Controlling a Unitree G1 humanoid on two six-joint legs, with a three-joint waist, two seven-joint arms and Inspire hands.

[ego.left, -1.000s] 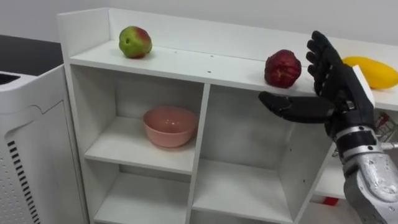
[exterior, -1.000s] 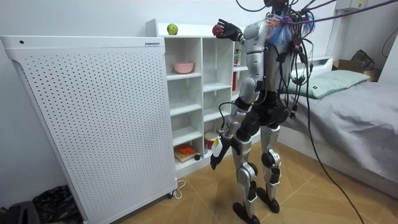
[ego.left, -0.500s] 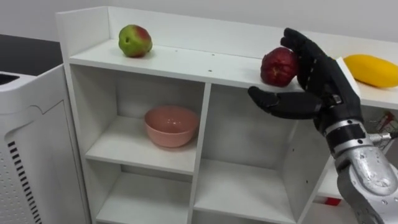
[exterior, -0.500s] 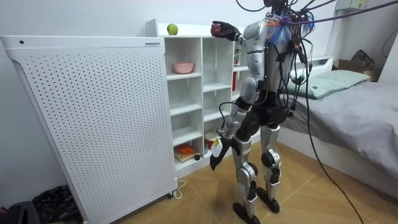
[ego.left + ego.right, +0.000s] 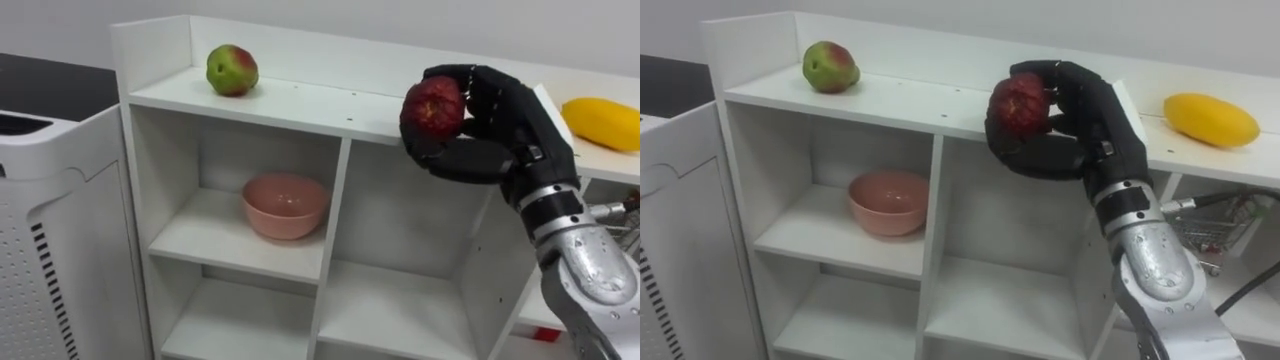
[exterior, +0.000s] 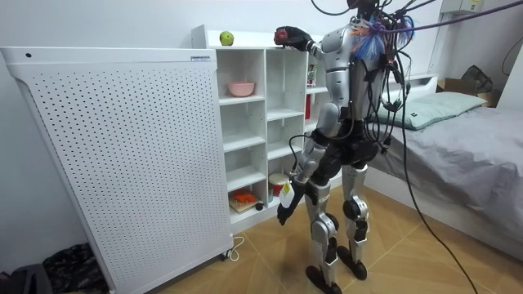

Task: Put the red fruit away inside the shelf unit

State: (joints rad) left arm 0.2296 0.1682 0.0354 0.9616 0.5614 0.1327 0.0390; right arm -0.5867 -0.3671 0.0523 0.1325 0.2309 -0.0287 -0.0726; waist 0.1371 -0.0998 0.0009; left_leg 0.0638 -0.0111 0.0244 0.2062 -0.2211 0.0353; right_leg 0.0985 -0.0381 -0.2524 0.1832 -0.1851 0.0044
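Right hand (image 5: 497, 132), raised at the front edge of the shelf unit's (image 5: 300, 100) top board, fingers and thumb curled round a red apple (image 5: 433, 105); left hand (image 6: 283, 202) low beside the thigh in the room view, state unreadable; pink bowl (image 5: 285, 203) in the upper left compartment; green apple (image 5: 232, 70) and yellow fruit (image 5: 598, 110) on the top board, well apart.

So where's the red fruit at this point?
The red fruit is gripped in the right robot hand at the front edge of the top shelf, right of centre in the eye views, between the green apple and the yellow fruit.
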